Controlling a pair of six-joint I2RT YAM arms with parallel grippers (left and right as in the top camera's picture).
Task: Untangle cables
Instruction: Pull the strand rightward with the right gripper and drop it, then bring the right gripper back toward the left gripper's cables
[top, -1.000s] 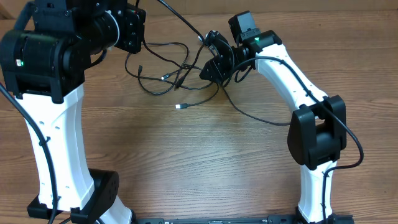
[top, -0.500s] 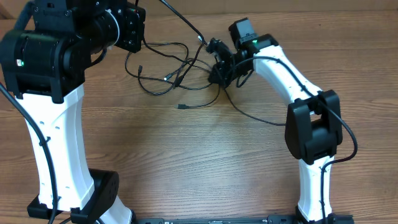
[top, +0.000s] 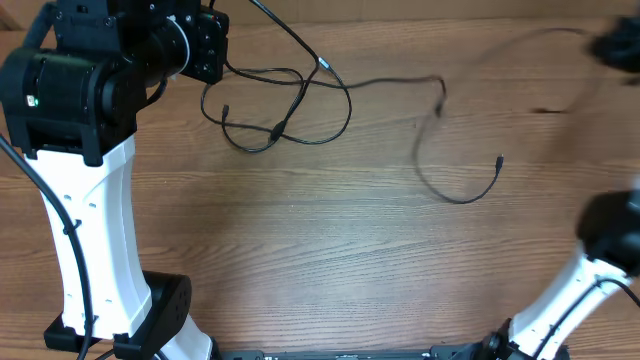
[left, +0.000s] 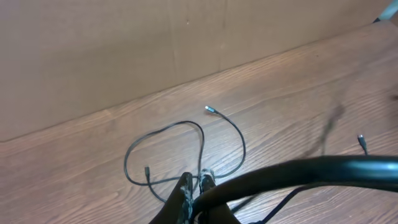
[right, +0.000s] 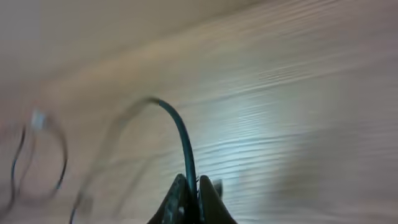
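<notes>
Thin black cables lie on the wooden table. One tangle forms loops (top: 349, 112) at the back left, with a silver plug (left: 211, 110) beyond it. My left gripper (top: 215, 48) stays over those loops, shut, and a thin cable (left: 202, 146) runs into the gap between its fingertips (left: 197, 180). Another cable (top: 400, 82) stretches right across the table and curls down to a free plug (top: 499, 160). My right gripper (top: 615, 45) is a blur at the far right edge. In its wrist view it (right: 193, 182) is shut on this cable (right: 183, 140), which arches up from the jaws.
The left arm's white link (top: 85, 230) and black base stand at the front left. The right arm's elbow (top: 610, 235) leans out at the right edge. The black cable held in the left gripper crosses the left wrist view. A brown wall (left: 155, 43) backs the table.
My right gripper shut on a cable at the tangle and swung fast to the far right, dragging that cable out across the table. The left arm held still.
</notes>
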